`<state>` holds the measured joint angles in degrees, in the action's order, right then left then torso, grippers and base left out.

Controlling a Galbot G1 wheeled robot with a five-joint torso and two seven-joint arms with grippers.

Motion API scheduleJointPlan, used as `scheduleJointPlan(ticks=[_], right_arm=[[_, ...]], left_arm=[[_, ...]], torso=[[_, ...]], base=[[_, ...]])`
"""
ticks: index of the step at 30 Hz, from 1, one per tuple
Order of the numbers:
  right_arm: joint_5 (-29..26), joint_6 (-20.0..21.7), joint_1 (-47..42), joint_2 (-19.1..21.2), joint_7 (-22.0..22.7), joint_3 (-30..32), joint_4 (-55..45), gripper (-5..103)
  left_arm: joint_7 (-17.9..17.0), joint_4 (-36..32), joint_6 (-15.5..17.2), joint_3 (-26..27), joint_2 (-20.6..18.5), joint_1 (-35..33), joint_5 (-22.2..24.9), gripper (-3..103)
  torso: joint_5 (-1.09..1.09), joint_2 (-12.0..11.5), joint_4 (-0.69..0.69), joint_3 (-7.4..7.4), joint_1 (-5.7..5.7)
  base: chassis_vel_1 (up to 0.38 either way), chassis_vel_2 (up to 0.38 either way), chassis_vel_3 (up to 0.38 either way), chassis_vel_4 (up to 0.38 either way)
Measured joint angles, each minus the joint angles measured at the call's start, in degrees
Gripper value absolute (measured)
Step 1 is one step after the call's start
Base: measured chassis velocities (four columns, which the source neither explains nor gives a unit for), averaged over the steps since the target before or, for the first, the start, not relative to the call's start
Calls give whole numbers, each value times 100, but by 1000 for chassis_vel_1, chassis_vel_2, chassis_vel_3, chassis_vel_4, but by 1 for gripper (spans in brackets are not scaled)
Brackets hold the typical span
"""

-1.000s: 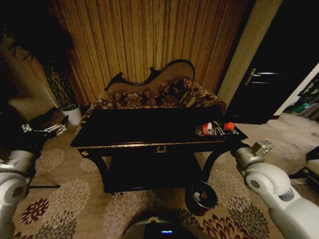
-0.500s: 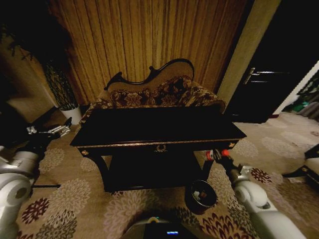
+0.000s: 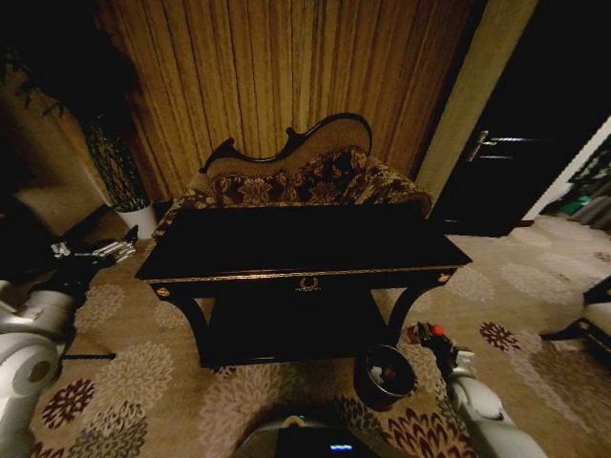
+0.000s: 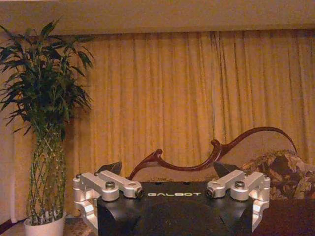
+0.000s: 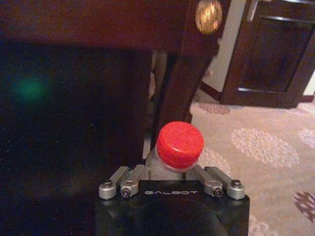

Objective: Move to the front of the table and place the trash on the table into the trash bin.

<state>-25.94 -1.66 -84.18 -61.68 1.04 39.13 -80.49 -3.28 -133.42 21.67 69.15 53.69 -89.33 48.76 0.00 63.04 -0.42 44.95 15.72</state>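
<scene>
The black table (image 3: 305, 277) with gold trim stands straight ahead, and its top looks bare. Below its right front leg stands the dark round trash bin (image 3: 365, 380), with pale scraps inside. My right gripper (image 3: 431, 338) hangs low, just right of the bin and slightly above its rim, shut on the clear bottle (image 3: 426, 332). In the right wrist view the bottle's red cap (image 5: 179, 143) sticks out between the fingers (image 5: 123, 183), with the table leg (image 5: 184, 73) behind it. My left gripper (image 3: 95, 252) is held out left of the table, open (image 4: 167, 169) and holding nothing.
A floral sofa (image 3: 305, 181) stands behind the table against tan curtains. A tall plant in a white pot (image 3: 141, 219) is at the far left, and a dark door (image 3: 496, 162) at the right. Patterned carpet (image 3: 143, 382) covers the floor around the table.
My right arm has carried the bottle from the table's right end, past the front corner, down to beside the bin. The left gripper has shifted only slightly.
</scene>
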Motion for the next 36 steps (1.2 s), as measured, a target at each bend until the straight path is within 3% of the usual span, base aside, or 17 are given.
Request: scheduleJointPlan(ticks=[10,11,15,17,19,20,22,28,36], right_arm=[[514,-211,64,-228,-9,-56,628,27],[546,-250,18,-262,-3,-52,654,37],[440,-318,-75,-305,-2,-51,642,42],[319,-329,-118,-336,-2,-52,595,59],[300,-331,-138,-346,-2,-52,571,59],[290,-335,-154,-356,-1,-49,542,70],[288,-336,-157,-358,-2,-47,533,70],[300,-350,-155,-346,0,-6,485,95],[322,-357,-237,-341,-66,28,440,100]], left_arm=[[1,-30,-2,-23,-55,-11,-20,100],[0,-31,-4,-30,-56,-10,-24,100],[1,-33,-8,-73,-38,2,-36,100],[1,-34,-9,-119,-20,19,-49,100],[1,-32,-10,-147,-17,35,-85,100],[1,-22,-11,-169,-16,54,-118,100],[2,-19,-12,-174,-17,60,-124,100],[7,19,-16,-185,-46,95,-132,100],[25,35,-36,-176,-15,46,-137,100]], torso=[[0,0,0,0,0],[0,0,-1,0,0],[0,0,0,0,0],[0,0,0,0,1],[0,0,0,0,0],[0,1,0,0,0],[0,0,0,0,0],[0,0,0,0,0],[0,0,0,0,0]], base=[[0,0,0,0],[0,0,0,0],[0,0,0,0],[0,0,0,0],[0,0,0,0],[0,0,0,0],[0,0,0,0],[0,0,0,0],[0,0,0,0]])
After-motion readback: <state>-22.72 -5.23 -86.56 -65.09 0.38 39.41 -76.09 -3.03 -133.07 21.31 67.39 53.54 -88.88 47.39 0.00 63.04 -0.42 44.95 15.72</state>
